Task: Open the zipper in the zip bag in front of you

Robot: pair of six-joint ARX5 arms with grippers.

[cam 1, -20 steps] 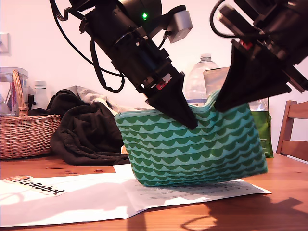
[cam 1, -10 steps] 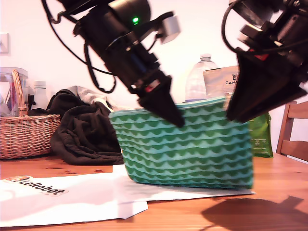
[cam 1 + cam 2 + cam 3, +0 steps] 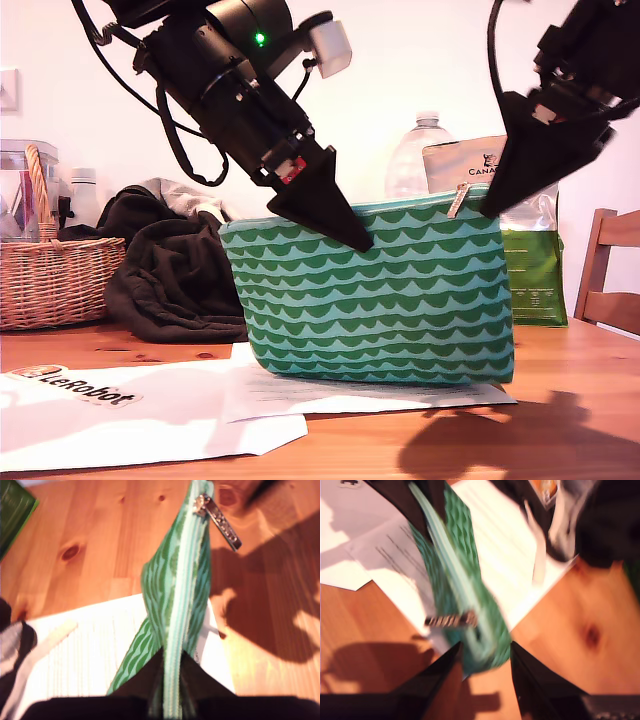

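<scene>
The zip bag (image 3: 380,300) stands upright on its long edge on the papers, its dark-green waves on mint facing the exterior camera. My first gripper (image 3: 350,235) is shut on its top edge, toward the exterior view's left. In the first wrist view the light teal zipper (image 3: 182,605) runs away from the gripper (image 3: 171,680) to the silver pull tab (image 3: 222,525) at the far end. My second gripper (image 3: 492,205) hangs open at the bag's other top corner. That end (image 3: 485,645) sits between its spread fingers (image 3: 445,665). The pull tab (image 3: 447,621) sticks out sideways just beyond them, blurred.
White papers (image 3: 150,410) lie on the wooden table (image 3: 560,430). Behind the bag are a water bottle (image 3: 420,160) and a silver-and-green foil bag (image 3: 535,270). Dark clothes (image 3: 175,270) and a wicker basket (image 3: 50,270) sit at the exterior view's left, a chair (image 3: 610,270) at its right.
The bag came down from a tilted hold in the air to stand on the papers and shifted toward the exterior view's left. My second gripper let go of its corner and drew up.
</scene>
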